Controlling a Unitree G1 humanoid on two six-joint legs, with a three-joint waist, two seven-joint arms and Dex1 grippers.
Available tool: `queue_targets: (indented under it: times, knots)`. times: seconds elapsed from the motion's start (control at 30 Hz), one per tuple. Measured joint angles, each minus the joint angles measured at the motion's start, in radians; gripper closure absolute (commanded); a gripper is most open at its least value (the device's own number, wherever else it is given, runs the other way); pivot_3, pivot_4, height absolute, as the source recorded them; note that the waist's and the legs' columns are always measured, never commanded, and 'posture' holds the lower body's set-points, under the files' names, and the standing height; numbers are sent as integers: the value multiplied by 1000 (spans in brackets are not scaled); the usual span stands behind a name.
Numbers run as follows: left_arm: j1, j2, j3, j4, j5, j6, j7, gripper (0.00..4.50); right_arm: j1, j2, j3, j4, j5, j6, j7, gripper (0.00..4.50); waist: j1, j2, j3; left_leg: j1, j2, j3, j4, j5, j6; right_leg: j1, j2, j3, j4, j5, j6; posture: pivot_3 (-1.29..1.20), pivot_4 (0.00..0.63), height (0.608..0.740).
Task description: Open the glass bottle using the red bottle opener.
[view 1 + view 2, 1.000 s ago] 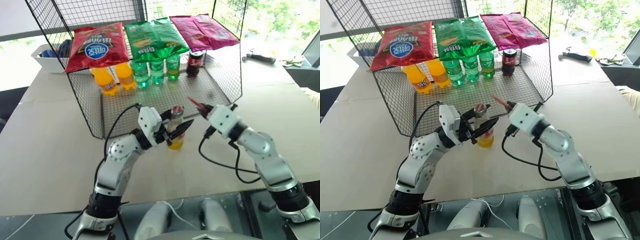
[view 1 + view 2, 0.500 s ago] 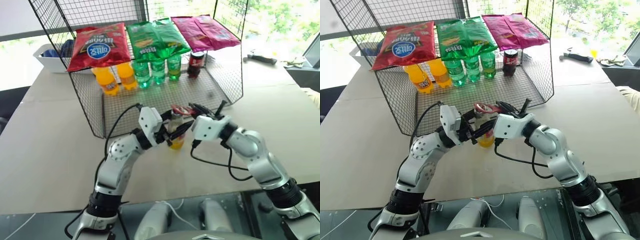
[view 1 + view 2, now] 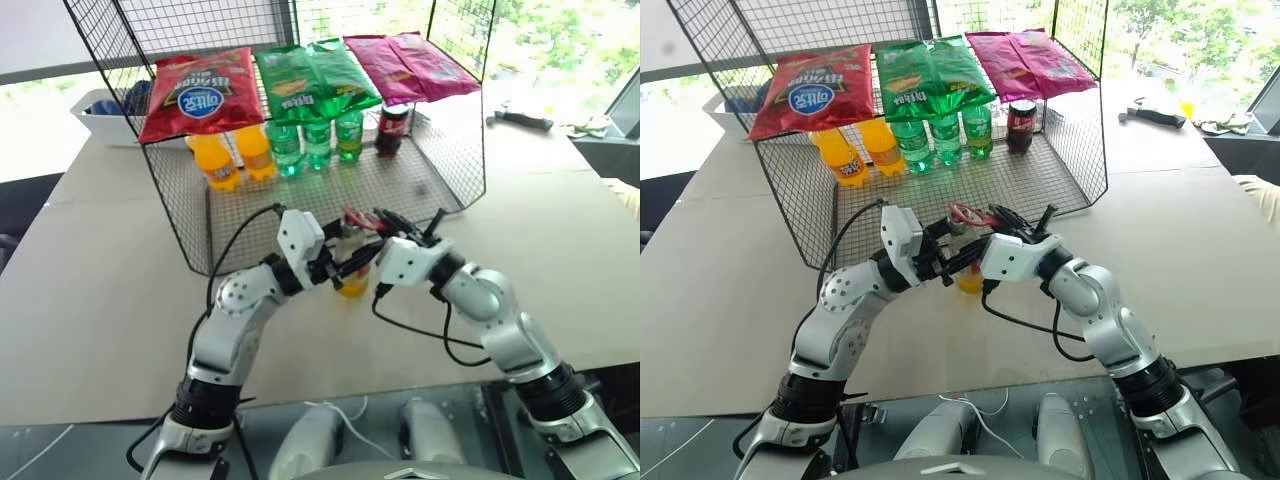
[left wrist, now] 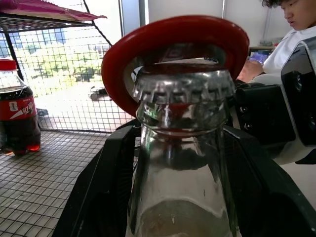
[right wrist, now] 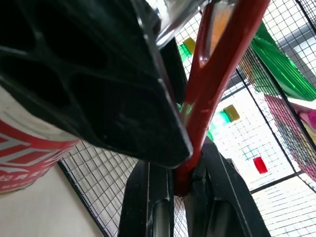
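The left gripper is clamping the glass bottle round its body, one black finger on each side, and is holding it upright just above the brown table in front of the wire rack. In the left wrist view the glass bottle's neck is rising between the two black fingers, and its crimped metal cap is sitting on the neck.

The right gripper is reaching in from the other side with its fingers pinched tight on the handle of the red bottle opener. The opener's oval ring is standing tilted just behind and over the cap (whether its lip is actually hooking the cap's edge I cannot tell). In the head views the red ring is sitting at the top of the bottle, between the two wrists.

Beyond them the wire rack is standing open-fronted on the table. On its floor orange soda bottles, green bottles and a dark cola bottle are lining up in a row. On its upper shelf a red snack bag, a green snack bag and a pink snack bag are lying flat. A person in white is sitting in the background of the left wrist view.
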Motion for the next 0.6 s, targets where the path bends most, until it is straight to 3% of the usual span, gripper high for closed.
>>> queue_targets:
  times: [0.2, 0.6]
  knots:
    - [-17, -6, -2, 22, 1, -5, -2, 2488, -112, -116, -24, 66, -99, -138, -45, 4500, 2, 0, 0, 0, 0, 0, 0, 0, 0, 0, 0, 0, 0, 0, 0, 0, 150, 740]
    - [-43, -30, -17, 54, 8, -24, 10, 2488, -257, -143, -41, 120, -148, -332, -99, 4500, 10, -1, 0, -1, 0, 0, 0, 0, 0, 0, 1, 0, -1, 0, 0, 0, 150, 740]
